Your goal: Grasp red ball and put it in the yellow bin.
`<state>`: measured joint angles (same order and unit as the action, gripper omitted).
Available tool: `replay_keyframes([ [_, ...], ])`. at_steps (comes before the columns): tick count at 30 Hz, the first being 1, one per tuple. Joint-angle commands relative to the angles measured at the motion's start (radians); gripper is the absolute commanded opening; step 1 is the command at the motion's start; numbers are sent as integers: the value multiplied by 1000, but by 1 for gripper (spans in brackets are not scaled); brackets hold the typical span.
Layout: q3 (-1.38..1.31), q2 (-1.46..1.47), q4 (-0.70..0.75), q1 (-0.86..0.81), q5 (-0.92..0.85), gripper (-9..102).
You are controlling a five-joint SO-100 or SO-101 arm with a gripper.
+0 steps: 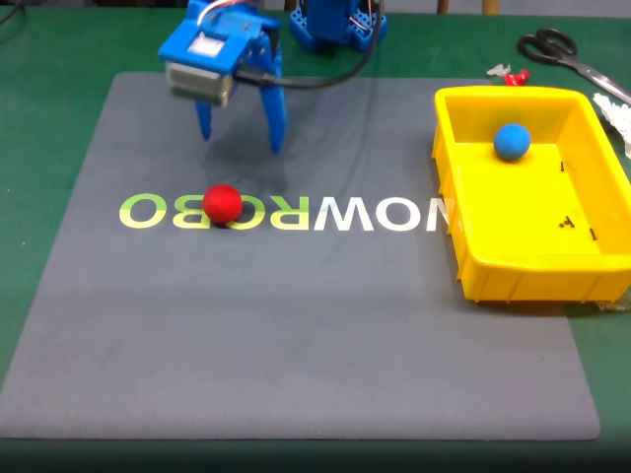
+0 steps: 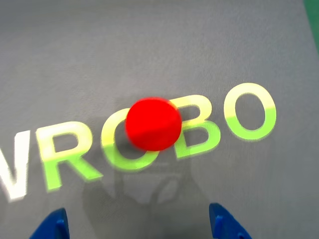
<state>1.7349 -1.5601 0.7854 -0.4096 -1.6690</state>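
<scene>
Above red ball (image 1: 223, 204), splayed fingers (image 1: 275, 122)

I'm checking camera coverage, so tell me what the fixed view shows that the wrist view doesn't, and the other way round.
The fixed view alone takes in the yellow bin with a blue ball inside it, scissors on the green table, and the arm's blue body above the mat. The wrist view alone gives a close look down between the open hand's two blue fingertips, with its shadow on the mat. Both show the red ball resting on the grey mat's green-and-white lettering, untouched by the hand.
</scene>
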Motion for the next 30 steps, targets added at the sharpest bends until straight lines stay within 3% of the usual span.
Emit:
replay_keyframes([
  [1,-130,61,-25,-20,-3,32],
  [30,-457,454,-15,0,-9,32],
])
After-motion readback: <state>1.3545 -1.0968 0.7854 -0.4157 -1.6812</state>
